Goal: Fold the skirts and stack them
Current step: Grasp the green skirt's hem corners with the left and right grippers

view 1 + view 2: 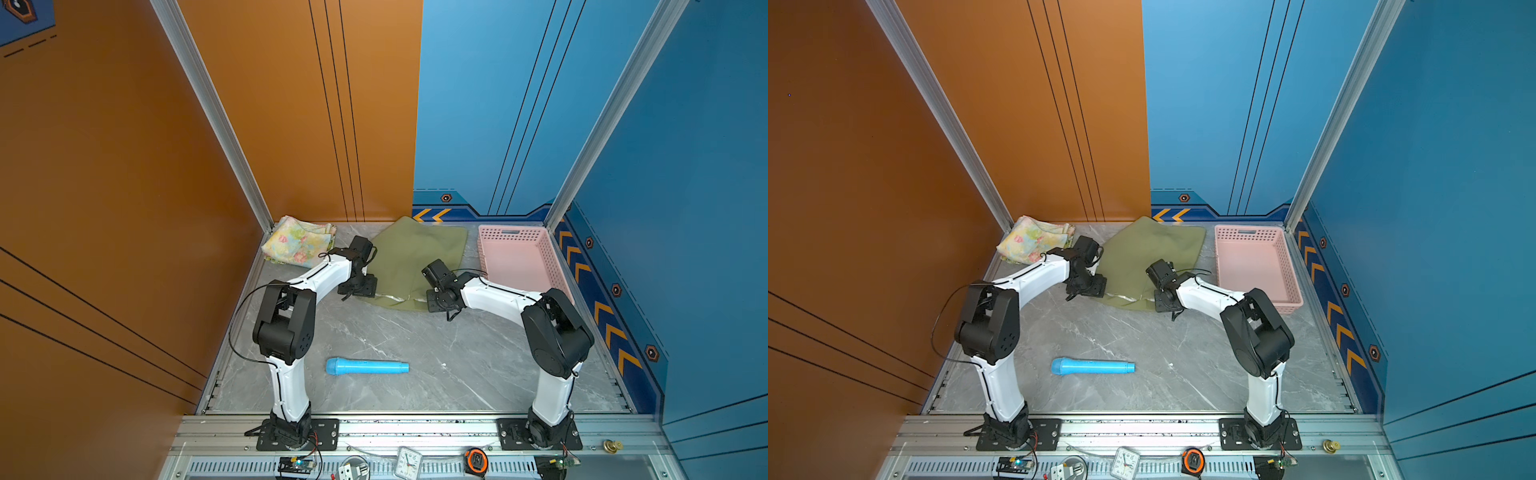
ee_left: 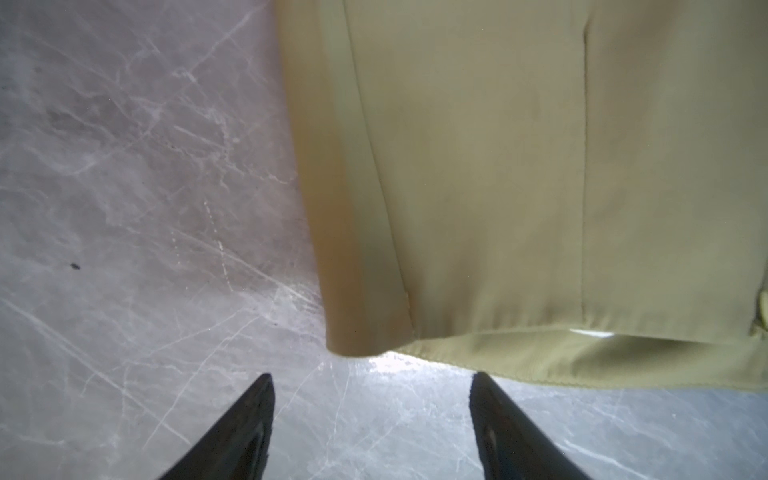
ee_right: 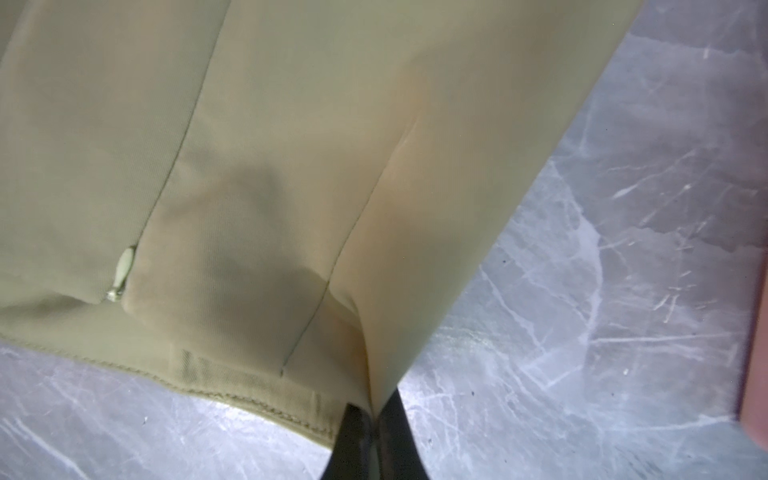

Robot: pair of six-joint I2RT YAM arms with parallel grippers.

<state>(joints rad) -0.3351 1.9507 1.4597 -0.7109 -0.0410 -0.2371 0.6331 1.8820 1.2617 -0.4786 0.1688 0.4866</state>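
Plain olive green cloth skirt point(image 1: 415, 257) is lying spread on grey marble tabletop point(image 1: 415, 340), back centre; right gripper point(image 3: 374, 415) is clamping its near waistband corner; left gripper point(image 2: 372, 374) is hovering, jaws apart, just short of the other corner.

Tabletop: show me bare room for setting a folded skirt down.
Free: the marble between the olive skirt and the blue tube, and between that tube and the right arm. Crowded: the back, from floral skirt to pink basket.
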